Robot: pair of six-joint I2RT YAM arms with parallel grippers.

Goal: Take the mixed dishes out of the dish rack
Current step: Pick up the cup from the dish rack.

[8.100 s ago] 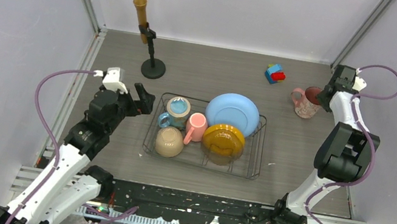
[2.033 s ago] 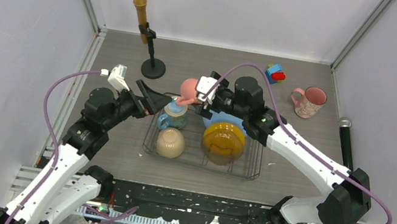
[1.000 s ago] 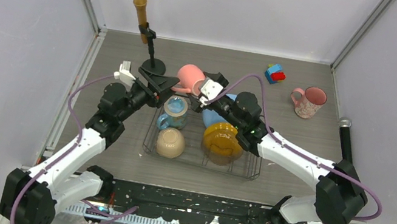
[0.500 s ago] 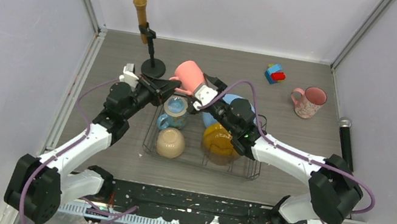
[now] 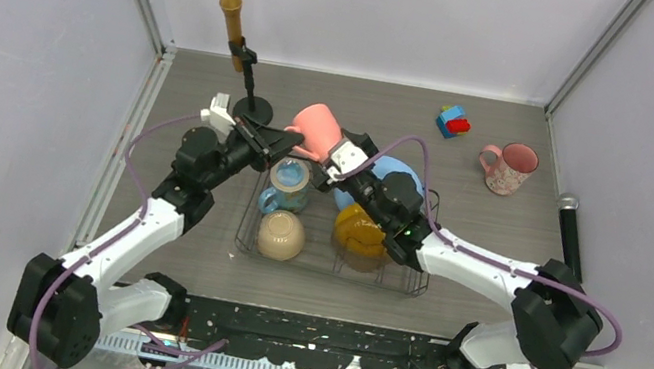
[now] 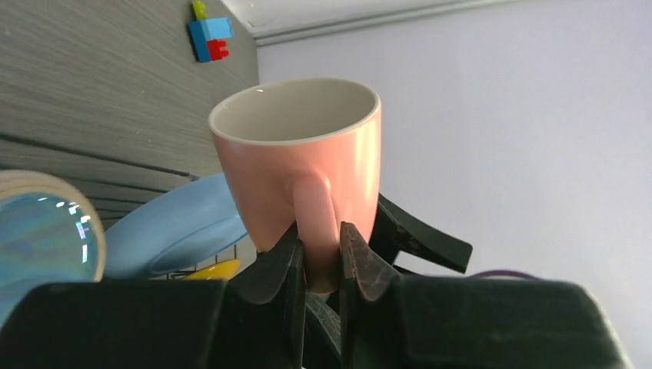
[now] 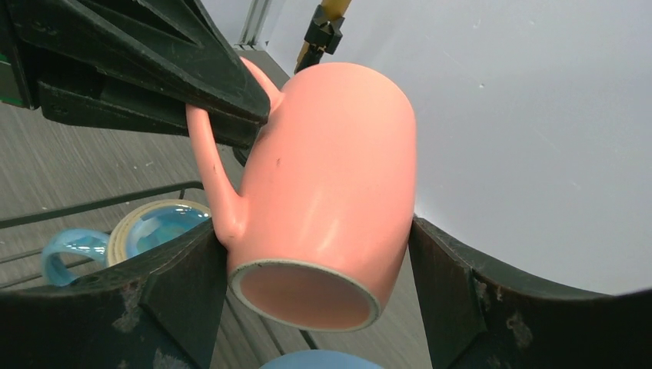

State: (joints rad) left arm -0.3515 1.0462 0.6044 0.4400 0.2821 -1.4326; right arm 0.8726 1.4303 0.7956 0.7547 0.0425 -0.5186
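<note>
From above we saw both arms reaching in over the far left corner of the dish rack (image 5: pixel 398 274), meeting at the plain pink mug (image 5: pixel 317 129), which hung in the air above it. The left gripper (image 5: pixel 280 140) pinched at the mug's handle, and the right gripper (image 5: pixel 341 152) clasped its body from the other side. In the rack we counted the blue mug (image 5: pixel 286 184), beige bowl (image 5: pixel 280 234), yellow plate (image 5: pixel 357 232) and light-blue plate (image 5: pixel 403 174). The speckled pink mug (image 5: pixel 509 168) stood on the table at far right, near the toy block (image 5: pixel 453 120).
</note>
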